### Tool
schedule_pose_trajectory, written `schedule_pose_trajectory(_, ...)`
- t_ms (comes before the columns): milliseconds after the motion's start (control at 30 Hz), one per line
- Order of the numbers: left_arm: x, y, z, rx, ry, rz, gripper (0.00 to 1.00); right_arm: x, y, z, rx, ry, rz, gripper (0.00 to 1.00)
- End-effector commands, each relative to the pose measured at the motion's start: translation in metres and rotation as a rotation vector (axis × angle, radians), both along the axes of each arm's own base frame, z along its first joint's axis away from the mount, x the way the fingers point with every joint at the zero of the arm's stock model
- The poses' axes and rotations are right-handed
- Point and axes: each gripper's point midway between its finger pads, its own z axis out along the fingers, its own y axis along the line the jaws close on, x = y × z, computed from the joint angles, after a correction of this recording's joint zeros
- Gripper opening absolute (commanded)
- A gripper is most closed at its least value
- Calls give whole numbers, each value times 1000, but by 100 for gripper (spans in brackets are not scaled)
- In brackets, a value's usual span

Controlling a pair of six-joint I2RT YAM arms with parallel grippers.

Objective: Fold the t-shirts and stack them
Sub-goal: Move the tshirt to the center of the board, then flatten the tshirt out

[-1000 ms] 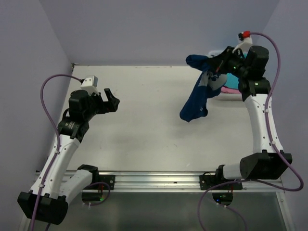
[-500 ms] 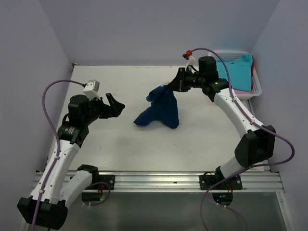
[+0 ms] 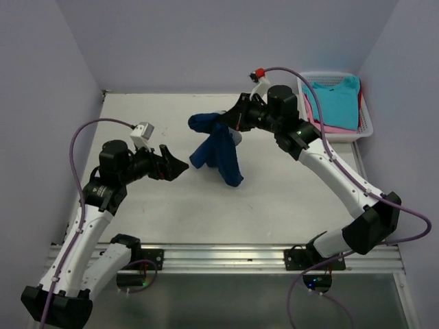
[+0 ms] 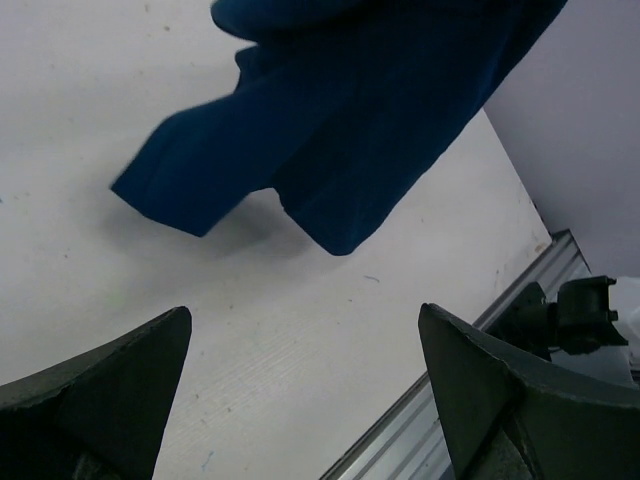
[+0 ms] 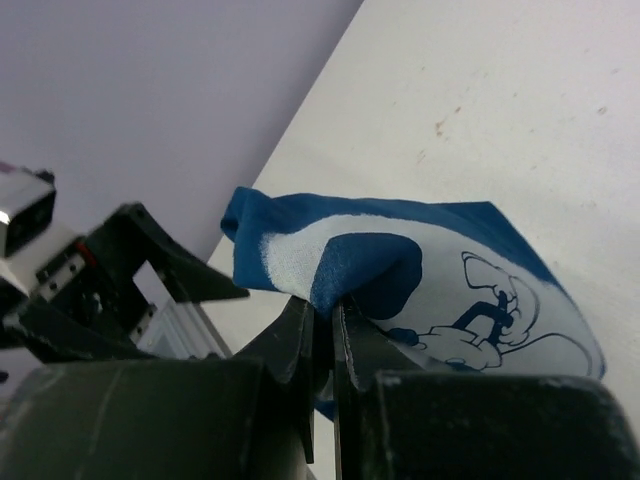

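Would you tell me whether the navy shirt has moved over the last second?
Yes. The navy shirt, pinched in the right gripper, has travelled left, away from the basket toward the middle of the table.

Bright even light, soft shadow under navy t-shirt [image 4: 350,130], near fingers [image 4: 100,400] blurred

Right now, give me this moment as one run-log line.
right gripper: shut on navy t-shirt, shirt hanging | left gripper: open, empty | basket: turquoise t-shirt on top
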Motion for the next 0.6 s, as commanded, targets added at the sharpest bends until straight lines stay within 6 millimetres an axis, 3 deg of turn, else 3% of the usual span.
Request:
schedule_pose_trajectory(0, -15, -16, -29, 29, 69, -113, 100, 40, -15, 32, 48, -61, -242, 0)
schedule_pose_trajectory(67, -13, -19, -56, 52, 117, -109, 100, 52, -11, 22, 24, -30, -260, 0)
schedule_pose_trajectory(167, -6, -13, -90, 87, 162, -40, 100, 53, -1, 22, 31, -16, -237, 0)
schedule_pose_trajectory(233, 7, -6, -101, 90, 159, 41, 100, 51, 5, 22, 32, -18, -214, 0)
schedule_pose_trajectory(400, 36, 10, -86, 94, 155, 224, 100, 38, 10, 29, 31, -37, -158, 0)
schedule_pose_trajectory(567, 58, 1, -88, -10, 172, 284, 100, 18, 5, 37, 33, -56, -110, 0)
